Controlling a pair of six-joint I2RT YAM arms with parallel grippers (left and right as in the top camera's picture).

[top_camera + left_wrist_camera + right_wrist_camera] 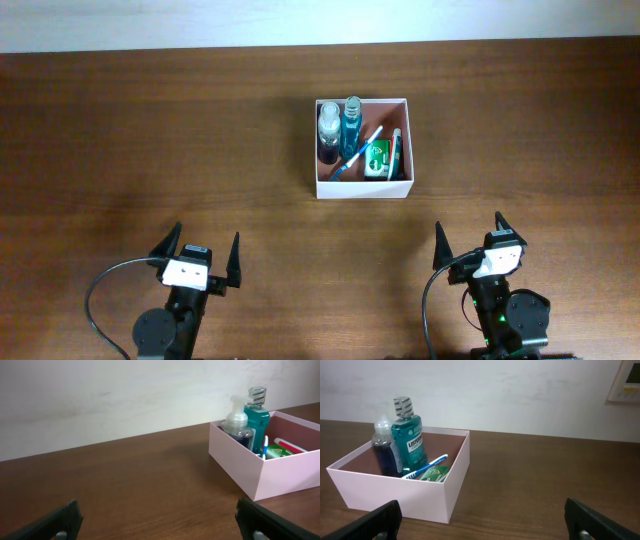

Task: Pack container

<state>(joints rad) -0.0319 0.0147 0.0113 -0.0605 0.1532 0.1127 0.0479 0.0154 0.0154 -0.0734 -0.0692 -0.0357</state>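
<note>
The container (pixel 361 189), a square pink-walled box, sits on the wooden table slightly right of centre. Inside it stand a clear pump bottle (pixel 328 128) and a teal mouthwash bottle (pixel 351 125), beside a blue toothbrush (pixel 360 152) and a green packet (pixel 378 157). The left wrist view shows the container (pixel 235 462) at the right; the right wrist view shows the container (pixel 395 495) at the left. My left gripper (pixel 204 253) is open near the front edge, well left of the box. My right gripper (pixel 469 239) is open near the front right. Neither holds anything.
Bare brown tabletop (pixel 150 140) spreads left of the box and between the box and both grippers. A pale wall (pixel 125 395) runs behind the far table edge. A black cable (pixel 100 290) loops beside the left arm's base.
</note>
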